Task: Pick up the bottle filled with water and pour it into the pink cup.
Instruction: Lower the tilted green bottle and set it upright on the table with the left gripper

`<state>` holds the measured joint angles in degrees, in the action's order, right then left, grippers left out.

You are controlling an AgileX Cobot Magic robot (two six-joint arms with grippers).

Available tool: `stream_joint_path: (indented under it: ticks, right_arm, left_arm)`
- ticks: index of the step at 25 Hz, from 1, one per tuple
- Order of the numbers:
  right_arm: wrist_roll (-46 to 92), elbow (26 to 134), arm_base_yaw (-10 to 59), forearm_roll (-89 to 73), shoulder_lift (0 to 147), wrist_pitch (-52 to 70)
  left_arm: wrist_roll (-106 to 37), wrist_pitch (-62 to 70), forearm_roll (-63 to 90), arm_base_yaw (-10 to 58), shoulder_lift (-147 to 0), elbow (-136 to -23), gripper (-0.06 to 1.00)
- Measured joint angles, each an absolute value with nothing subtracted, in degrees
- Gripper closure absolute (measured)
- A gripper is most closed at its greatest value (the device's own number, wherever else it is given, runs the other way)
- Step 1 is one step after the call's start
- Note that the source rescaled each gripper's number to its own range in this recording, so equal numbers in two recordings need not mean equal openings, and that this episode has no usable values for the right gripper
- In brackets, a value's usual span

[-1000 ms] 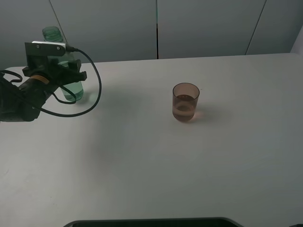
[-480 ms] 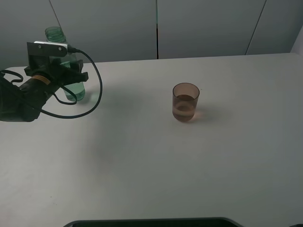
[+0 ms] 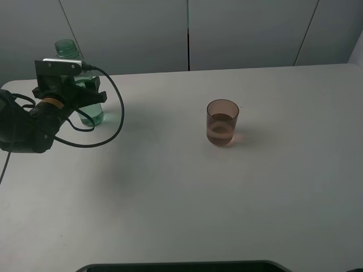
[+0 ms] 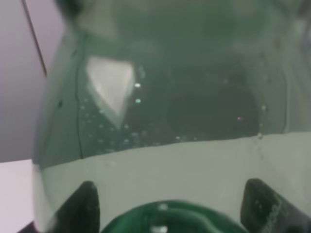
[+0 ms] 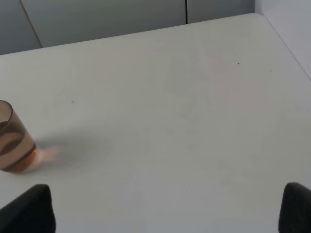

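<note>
The green-tinted bottle [image 3: 92,115] stands upright at the table's far left, uncapped and part full of water. My left gripper [image 3: 85,95] is closed around its body. In the left wrist view the bottle [image 4: 170,97] fills the frame, with the water line across it and the left gripper [image 4: 170,211] straddling it. The pink cup [image 3: 222,122] stands near the table's middle with some liquid in it, well to the right of the bottle. It also shows in the right wrist view [image 5: 12,138]. My right gripper [image 5: 163,213] is open and empty, away from the cup.
The white table [image 3: 170,187] runs back to grey wall panels [image 3: 238,28]. A black cable [image 3: 116,113] loops from the left wrist camera. A dark edge [image 3: 181,265] lies along the table's front. The table's right edge shows in the right wrist view [image 5: 291,53].
My left gripper and the bottle have shifted slightly right and lower together. The cup has not moved.
</note>
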<state>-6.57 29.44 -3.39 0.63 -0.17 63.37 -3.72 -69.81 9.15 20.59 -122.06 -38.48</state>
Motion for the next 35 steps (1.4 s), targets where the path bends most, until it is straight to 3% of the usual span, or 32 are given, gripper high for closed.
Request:
stream_joint_path:
  ticks: [11, 12, 13, 14, 15, 23, 35]
  right_arm:
    - [-6.6, 29.4, -3.4, 0.6, -0.2, 63.4]
    - [-6.6, 29.4, -3.4, 0.6, -0.2, 63.4]
    - [-6.6, 29.4, -3.4, 0.6, -0.2, 63.4]
    - [-6.6, 29.4, -3.4, 0.6, -0.2, 63.4]
    - [-6.6, 29.4, -3.4, 0.6, -0.2, 63.4]
    - [-6.6, 29.4, -3.4, 0.6, -0.2, 63.4]
    - [-6.6, 29.4, -3.4, 0.6, -0.2, 63.4]
  left_arm:
    - [-3.6, -69.9, 9.2, 20.6, -122.1, -38.5, 0.94]
    - [-3.6, -69.9, 9.2, 20.6, -122.1, -38.5, 0.85]
    - [-3.6, -69.9, 9.2, 20.6, -122.1, -38.5, 0.38]
    - [-3.6, -69.8, 9.2, 20.6, -122.1, -38.5, 0.15]
    - [-3.6, -69.7, 9.2, 20.6, -122.1, -38.5, 0.07]
    - [-3.6, -69.5, 9.0, 20.6, -122.1, -38.5, -0.02]
    - [-5.9, -62.1, 8.9, 20.6, -107.8, -38.4, -0.04]
